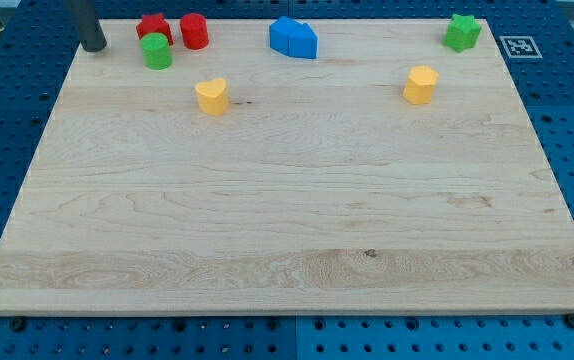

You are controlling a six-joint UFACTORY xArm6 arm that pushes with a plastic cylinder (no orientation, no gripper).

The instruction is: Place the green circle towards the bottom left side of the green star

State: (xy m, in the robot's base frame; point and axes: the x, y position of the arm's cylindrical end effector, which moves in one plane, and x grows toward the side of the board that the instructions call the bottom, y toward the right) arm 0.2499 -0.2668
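Note:
The green circle [156,51] sits near the board's top left, touching a red block [152,27] just above it. The green star [462,32] sits at the board's top right corner, far to the right of the circle. My tip [94,46] rests at the top left corner of the board, a short way to the left of the green circle and apart from it.
A red cylinder [194,31] stands right of the red block. Two blue blocks [294,38] sit together at top centre. A yellow heart [211,97] lies below the reds. A yellow hexagon [420,85] lies below and left of the star. The wooden board [287,230] has edges all round.

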